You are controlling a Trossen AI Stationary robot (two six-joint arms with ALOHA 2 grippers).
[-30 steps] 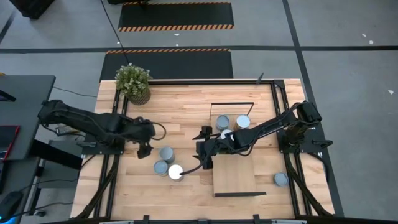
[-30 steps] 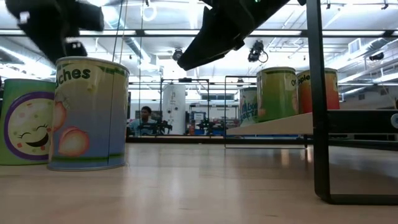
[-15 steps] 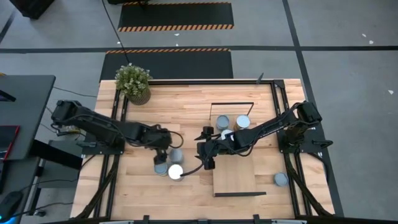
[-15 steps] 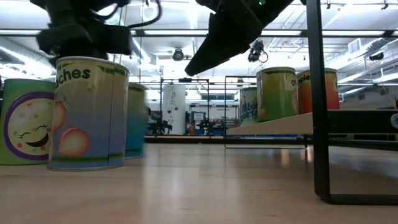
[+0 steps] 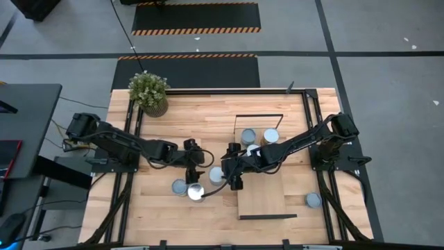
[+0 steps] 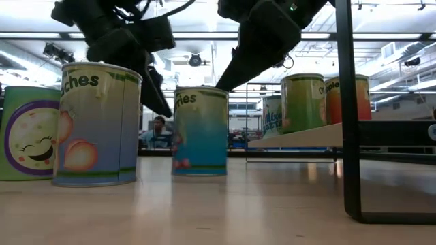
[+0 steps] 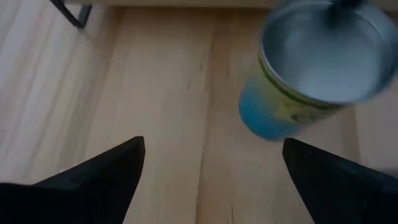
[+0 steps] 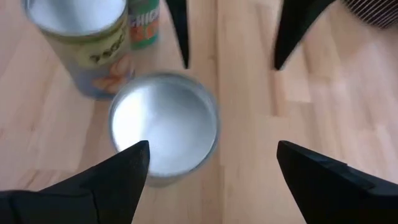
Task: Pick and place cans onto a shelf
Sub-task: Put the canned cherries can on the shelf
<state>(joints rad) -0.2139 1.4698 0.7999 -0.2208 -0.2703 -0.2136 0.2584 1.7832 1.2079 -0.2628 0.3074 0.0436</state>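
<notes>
Overhead, the left gripper [image 5: 196,158] and right gripper [image 5: 234,182] meet mid-desk [image 5: 208,118] by three cans [image 5: 196,192]; three more cans [image 5: 248,136] stand on the shelf [image 5: 267,198]. At desk level, a blue can [image 6: 199,131] stands between the arms. Each wrist camera shows its fingers [image 7: 99,171] spread wide, holding nothing: the left over the blue can [image 7: 311,68], the right [image 8: 118,171] over a silver-topped can [image 8: 163,127].

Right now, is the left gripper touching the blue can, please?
Cannot tell. In the left wrist view one fingertip of the open left gripper lies by the base of the blue can, showing neither clear gap nor contact.
</notes>
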